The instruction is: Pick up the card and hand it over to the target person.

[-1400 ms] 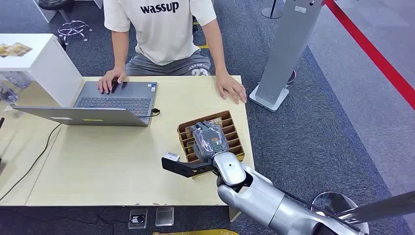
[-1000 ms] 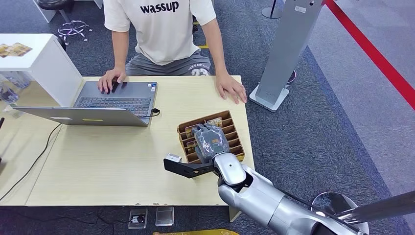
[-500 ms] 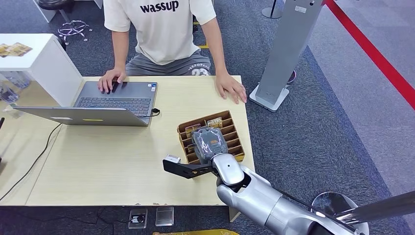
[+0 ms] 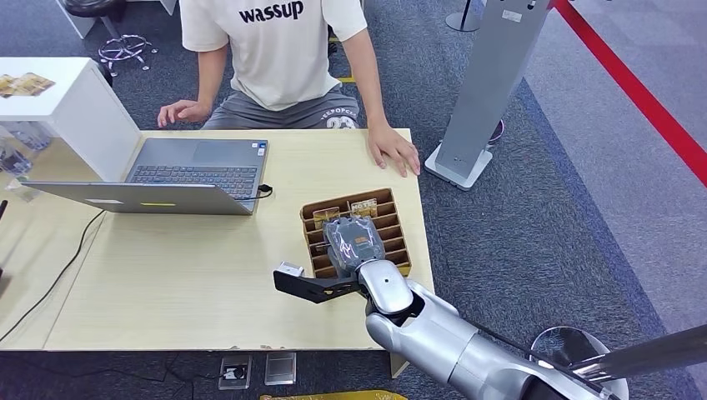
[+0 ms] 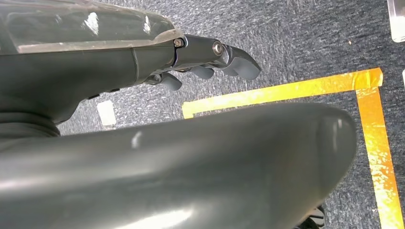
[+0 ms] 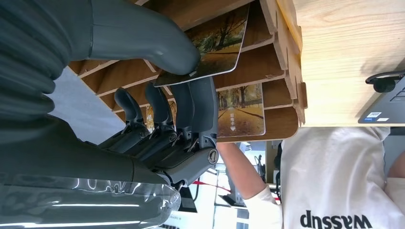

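A wooden slotted card holder (image 4: 397,209) stands near the table's right edge with picture cards in its far slots. My right hand (image 4: 354,242) lies on top of it. In the right wrist view the thumb and fingers (image 6: 191,102) pinch a card (image 6: 222,45) printed with an autumn tree scene, which still leans in its slot of the holder (image 6: 284,57). A second card (image 6: 241,110) stands in the slot beside it. The person (image 4: 279,50) in a white T-shirt sits across the table, one hand (image 4: 396,150) flat on it. My left hand (image 5: 210,59) hangs over the carpet, fingers loosely apart, holding nothing.
An open laptop (image 4: 192,171) sits at the far left of the table with a cable trailing toward the near left edge. A white cabinet (image 4: 75,108) stands to the left and a grey floor stand (image 4: 492,83) to the right. Yellow tape (image 5: 286,90) marks the carpet.
The person's hand lifted off the laptop keyboard and drew back past the table's far edge. My right hand shifted slightly leftward on the holder.
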{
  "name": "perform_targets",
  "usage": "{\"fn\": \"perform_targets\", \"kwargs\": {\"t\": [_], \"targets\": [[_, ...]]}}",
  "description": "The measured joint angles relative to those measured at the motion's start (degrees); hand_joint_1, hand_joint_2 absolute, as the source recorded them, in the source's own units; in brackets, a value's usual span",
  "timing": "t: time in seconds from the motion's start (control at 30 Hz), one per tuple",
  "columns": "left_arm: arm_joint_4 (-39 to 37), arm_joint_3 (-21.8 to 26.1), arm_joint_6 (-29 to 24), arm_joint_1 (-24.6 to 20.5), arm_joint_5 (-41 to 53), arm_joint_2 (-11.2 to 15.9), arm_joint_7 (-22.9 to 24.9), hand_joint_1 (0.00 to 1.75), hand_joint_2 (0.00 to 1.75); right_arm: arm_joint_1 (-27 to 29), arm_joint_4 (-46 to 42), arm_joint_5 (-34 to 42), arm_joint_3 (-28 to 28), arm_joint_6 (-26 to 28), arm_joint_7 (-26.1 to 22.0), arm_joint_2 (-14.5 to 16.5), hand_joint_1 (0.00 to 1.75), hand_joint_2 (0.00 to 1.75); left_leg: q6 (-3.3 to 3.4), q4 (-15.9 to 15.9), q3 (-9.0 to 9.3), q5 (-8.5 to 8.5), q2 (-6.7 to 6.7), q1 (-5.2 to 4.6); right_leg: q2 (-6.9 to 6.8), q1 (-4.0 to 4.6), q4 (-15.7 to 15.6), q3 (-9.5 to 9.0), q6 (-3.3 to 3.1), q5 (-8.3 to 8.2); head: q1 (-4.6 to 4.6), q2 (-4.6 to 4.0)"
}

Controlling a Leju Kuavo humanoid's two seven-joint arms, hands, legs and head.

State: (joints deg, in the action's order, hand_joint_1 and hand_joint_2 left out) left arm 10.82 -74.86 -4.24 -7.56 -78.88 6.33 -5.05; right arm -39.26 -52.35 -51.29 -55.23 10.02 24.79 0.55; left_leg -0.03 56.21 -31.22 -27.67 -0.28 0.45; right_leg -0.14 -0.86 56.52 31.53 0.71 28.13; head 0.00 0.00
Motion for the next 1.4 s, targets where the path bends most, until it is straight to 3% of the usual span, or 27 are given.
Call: {"fn": "perform_targets", "kwargs": {"t": [0.07,0.33,0.5,0.73,1.1,1.23,1.4], "targets": [[-0.02,-0.36,0.11,-0.09,0.36,0.05,-0.15,0.0,1.75,0.07,-0.01,0.04,0.02,-0.02,0.01,-0.08,1.51,1.75,0.0,0.0,0.0,0.0,-0.01,0.01,-0.01,0.01,0.0,-0.01,-0.01,0.0,0.0,0.0],[-0.12,0.28,0.01,0.14,-0.33,0.01,-0.2,0.0,1.75,-0.23,-1.23,0.64,0.53,-0.02,0.11,-0.6,1.5,1.75,-0.01,0.01,0.01,0.0,0.0,0.01,-0.01,0.01,0.0,-0.01,-0.01,0.0,0.0,0.0],[-0.1,0.38,-0.28,0.31,-0.61,-0.08,0.01,0.0,1.75,-1.07,-6.1,1.26,1.98,-0.25,1.47,-2.77,1.5,1.75,0.01,0.05,-0.05,-0.01,-0.02,0.0,-0.02,0.0,0.04,0.04,0.0,0.01,0.0,0.0],[-0.06,0.77,-0.53,0.37,-1.55,-0.02,0.26,0.0,1.75,-3.18,-21.46,2.58,5.85,-2.99,6.58,-9.27,1.5,1.75,0.02,0.17,-0.21,-0.01,-0.11,-0.01,-0.12,-0.01,0.14,0.17,0.02,0.04,0.0,0.0],[0.05,1.43,-0.56,0.44,-2.4,-0.1,0.37,0.0,1.75,-2.91,-39.37,2.93,9.95,-3.63,9.82,-14.83,1.5,1.75,0.02,0.18,-0.18,-0.03,-0.17,-0.01,-0.18,-0.01,0.12,0.13,0.01,0.06,0.0,0.0],[-0.01,1.53,-0.5,0.46,-2.44,-0.19,0.37,0.0,1.75,-2.19,-42.74,2.5,10.15,-2.71,9.32,-15.27,1.5,1.75,0.01,0.18,-0.15,-0.04,-0.21,0.0,-0.22,0.01,0.11,0.08,-0.02,0.08,0.0,0.0],[-0.01,1.18,-0.36,0.42,-2.15,-0.2,0.23,0.0,1.75,-1.77,-40.97,2.29,9.79,-0.4,6.66,-14.41,1.5,1.75,0.0,0.11,-0.09,-0.01,-0.15,0.0,-0.15,0.01,0.05,0.06,-0.02,0.04,0.0,0.0]]}}
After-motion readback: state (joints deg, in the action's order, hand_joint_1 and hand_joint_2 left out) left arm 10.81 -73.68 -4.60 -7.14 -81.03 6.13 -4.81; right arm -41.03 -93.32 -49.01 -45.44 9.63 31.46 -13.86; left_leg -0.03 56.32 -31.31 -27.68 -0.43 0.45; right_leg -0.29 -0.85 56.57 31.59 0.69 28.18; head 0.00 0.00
